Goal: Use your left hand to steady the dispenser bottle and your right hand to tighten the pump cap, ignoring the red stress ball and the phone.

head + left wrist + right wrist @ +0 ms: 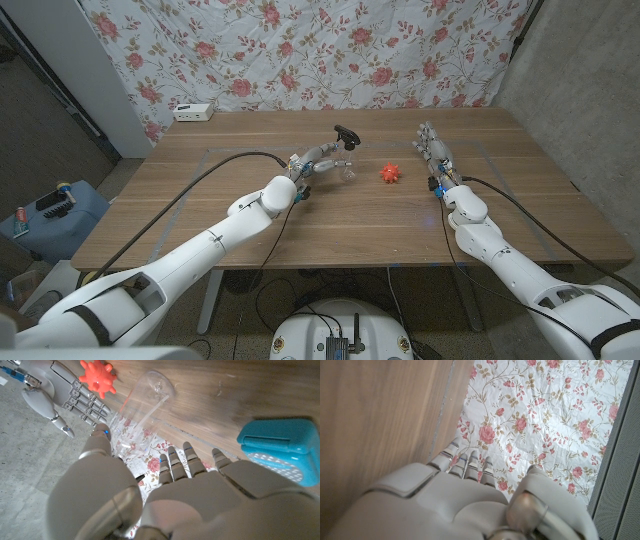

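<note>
While both arms reach over the wooden table (330, 225), this is how things stand.
Left hand: the left hand (318, 160) is near the middle of the tabletop, toward the far edge, fingers apart around the dispenser bottle (343, 168).
Bottle: clear, standing upright on the tabletop.
Pump cap: the black pump cap (347, 133) is on top.
Right hand: the right hand (434, 151) stands near the far right corner, fingers straight and close together, holding nothing.
Ball: the red stress ball (389, 173) sits between the two hands, touching neither.
Box: a white box (192, 112) rests at the far left corner.
</note>
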Tool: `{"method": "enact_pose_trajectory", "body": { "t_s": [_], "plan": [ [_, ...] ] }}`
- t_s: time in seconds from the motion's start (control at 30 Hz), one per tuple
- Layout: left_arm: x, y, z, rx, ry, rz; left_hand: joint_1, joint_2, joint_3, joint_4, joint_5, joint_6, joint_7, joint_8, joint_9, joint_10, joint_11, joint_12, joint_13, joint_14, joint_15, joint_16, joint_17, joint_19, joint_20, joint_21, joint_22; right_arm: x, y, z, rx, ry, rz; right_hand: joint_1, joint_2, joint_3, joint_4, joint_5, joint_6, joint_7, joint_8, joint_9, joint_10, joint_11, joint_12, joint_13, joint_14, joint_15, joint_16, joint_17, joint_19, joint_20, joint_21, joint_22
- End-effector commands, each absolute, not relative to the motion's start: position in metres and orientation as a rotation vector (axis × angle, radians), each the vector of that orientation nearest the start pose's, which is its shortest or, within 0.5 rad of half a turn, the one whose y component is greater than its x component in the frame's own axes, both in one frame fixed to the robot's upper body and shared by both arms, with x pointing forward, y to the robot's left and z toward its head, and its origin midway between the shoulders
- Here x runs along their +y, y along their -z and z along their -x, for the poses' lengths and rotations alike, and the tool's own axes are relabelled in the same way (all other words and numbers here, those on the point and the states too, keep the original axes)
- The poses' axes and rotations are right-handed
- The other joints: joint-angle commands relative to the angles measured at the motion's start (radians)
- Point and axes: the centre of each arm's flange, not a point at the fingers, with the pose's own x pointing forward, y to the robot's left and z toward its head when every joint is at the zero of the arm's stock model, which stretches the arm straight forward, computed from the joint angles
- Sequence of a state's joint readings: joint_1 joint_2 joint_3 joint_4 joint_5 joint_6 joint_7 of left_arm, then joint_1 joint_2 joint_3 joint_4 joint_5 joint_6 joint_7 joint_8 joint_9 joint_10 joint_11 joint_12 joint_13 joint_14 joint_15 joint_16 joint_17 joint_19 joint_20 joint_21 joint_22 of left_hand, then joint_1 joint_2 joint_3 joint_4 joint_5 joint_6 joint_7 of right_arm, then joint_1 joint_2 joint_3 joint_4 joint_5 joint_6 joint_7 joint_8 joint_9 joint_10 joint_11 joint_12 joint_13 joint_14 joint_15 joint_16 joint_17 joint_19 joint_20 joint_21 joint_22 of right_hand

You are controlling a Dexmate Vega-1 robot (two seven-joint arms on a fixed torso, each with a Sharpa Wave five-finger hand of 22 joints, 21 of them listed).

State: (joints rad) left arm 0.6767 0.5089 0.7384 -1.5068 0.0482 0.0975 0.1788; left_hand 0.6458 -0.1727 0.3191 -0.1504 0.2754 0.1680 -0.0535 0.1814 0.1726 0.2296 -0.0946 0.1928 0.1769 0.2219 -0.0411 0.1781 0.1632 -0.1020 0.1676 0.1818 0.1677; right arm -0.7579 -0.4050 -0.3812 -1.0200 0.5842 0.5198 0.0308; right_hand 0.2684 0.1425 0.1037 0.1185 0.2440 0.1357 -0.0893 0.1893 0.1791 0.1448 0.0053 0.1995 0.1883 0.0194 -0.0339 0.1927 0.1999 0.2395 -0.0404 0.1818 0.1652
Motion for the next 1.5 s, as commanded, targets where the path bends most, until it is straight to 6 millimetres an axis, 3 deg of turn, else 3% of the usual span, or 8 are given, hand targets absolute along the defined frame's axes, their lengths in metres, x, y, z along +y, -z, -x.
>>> {"method": "enact_pose_trajectory", "body": {
  "t_s": [0.03,0.27,0.47,0.57,0.7,0.93,1.17,1.5],
  "plan": [
    [0.117,0.019,-0.652,-0.577,0.237,-0.799,0.015,0.002,-0.006,-0.001,0.01,0.007,0.001,0.005,0.002,0.009,0.005,0.006,0.001,0.009,-0.061,0.005,0.002,0.0,-0.003,0.005,0.002,-0.303,0.046,-0.671,-0.678,-0.1,-0.048,-0.003,-0.002,0.005,0.003,0.004,0.009,-0.005,0.001,0.002,0.003,-0.004,0.0,0.005,-0.004,-0.009,0.007,0.003,-0.007,-0.053,0.005,0.002],
    [0.114,0.018,-0.656,-0.577,0.247,-0.806,0.022,0.004,-0.018,0.0,0.015,0.018,-0.005,0.007,0.002,0.028,-0.002,0.011,0.001,0.028,-0.07,0.009,0.002,0.005,-0.022,0.006,0.002,-0.303,0.047,-0.671,-0.68,-0.097,-0.052,-0.004,-0.002,0.006,0.002,0.004,0.01,-0.006,0.001,0.002,0.004,-0.003,0.0,0.005,-0.005,-0.009,0.006,0.003,-0.007,-0.052,0.005,0.002],
    [0.113,0.017,-0.658,-0.578,0.254,-0.813,0.034,0.007,-0.035,0.001,0.021,0.046,-0.01,0.012,0.002,0.063,-0.014,0.018,0.001,0.064,-0.076,0.013,0.001,0.019,-0.061,0.008,0.001,-0.303,0.049,-0.671,-0.68,-0.091,-0.055,-0.005,-0.002,0.006,0.002,0.004,0.01,-0.006,0.0,0.002,0.003,-0.002,0.0,0.005,-0.005,-0.007,0.006,0.003,-0.007,-0.051,0.005,0.002],
    [0.112,0.017,-0.659,-0.579,0.252,-0.815,0.039,0.009,-0.041,0.001,0.023,0.06,-0.015,0.015,0.001,0.073,-0.017,0.019,0.001,0.074,-0.084,0.014,0.001,0.024,-0.072,0.009,0.001,-0.303,0.051,-0.671,-0.679,-0.088,-0.056,-0.006,-0.002,0.007,0.002,0.004,0.01,-0.006,0.0,0.002,0.002,-0.012,-0.001,0.005,-0.004,-0.006,0.007,0.002,-0.007,-0.05,0.005,0.002],
    [0.112,0.017,-0.659,-0.581,0.252,-0.817,0.049,0.012,-0.049,0.001,0.027,0.081,-0.021,0.017,0.001,0.092,-0.018,0.021,0.001,0.092,-0.091,0.014,0.001,0.034,-0.086,0.01,0.001,-0.303,0.052,-0.672,-0.676,-0.088,-0.059,-0.006,-0.002,0.007,0.002,0.004,0.01,-0.006,0.0,0.002,0.004,-0.007,0.0,0.005,-0.003,-0.006,0.007,0.002,-0.007,-0.051,0.005,0.002],
    [0.11,0.017,-0.661,-0.585,0.254,-0.818,0.086,0.024,-0.068,0.001,0.037,0.181,-0.033,0.031,0.001,0.148,-0.028,0.023,0.0,0.141,-0.109,0.013,0.0,0.059,-0.141,0.01,0.001,-0.302,0.053,-0.673,-0.675,-0.087,-0.061,-0.007,-0.003,0.008,0.002,0.004,0.009,-0.007,0.0,0.002,0.004,-0.005,0.0,0.005,-0.003,-0.005,0.007,0.002,-0.007,-0.051,0.005,0.002],
    [0.108,0.017,-0.663,-0.59,0.256,-0.816,0.122,0.037,-0.071,-0.002,0.044,0.236,-0.051,0.033,0.002,0.186,-0.036,0.024,0.0,0.175,-0.123,0.013,0.0,0.079,-0.184,0.011,0.0,-0.303,0.055,-0.673,-0.675,-0.082,-0.064,-0.008,-0.003,0.008,0.001,0.004,0.009,-0.007,0.0,0.002,0.004,-0.004,0.0,0.005,-0.003,-0.006,0.007,0.002,-0.006,-0.05,0.006,0.002],
    [0.103,0.017,-0.666,-0.612,0.264,-0.801,0.197,0.066,-0.058,-0.009,0.038,0.32,-0.054,0.034,0.004,0.251,-0.044,0.026,0.0,0.238,-0.14,0.015,0.0,0.12,-0.234,0.013,0.0,-0.306,0.058,-0.67,-0.674,-0.077,-0.067,-0.01,-0.003,0.009,0.001,0.004,0.01,-0.008,0.0,0.002,0.005,-0.005,0.0,0.005,-0.003,-0.007,0.007,0.002,-0.005,-0.049,0.006,0.002]
  ]
}}
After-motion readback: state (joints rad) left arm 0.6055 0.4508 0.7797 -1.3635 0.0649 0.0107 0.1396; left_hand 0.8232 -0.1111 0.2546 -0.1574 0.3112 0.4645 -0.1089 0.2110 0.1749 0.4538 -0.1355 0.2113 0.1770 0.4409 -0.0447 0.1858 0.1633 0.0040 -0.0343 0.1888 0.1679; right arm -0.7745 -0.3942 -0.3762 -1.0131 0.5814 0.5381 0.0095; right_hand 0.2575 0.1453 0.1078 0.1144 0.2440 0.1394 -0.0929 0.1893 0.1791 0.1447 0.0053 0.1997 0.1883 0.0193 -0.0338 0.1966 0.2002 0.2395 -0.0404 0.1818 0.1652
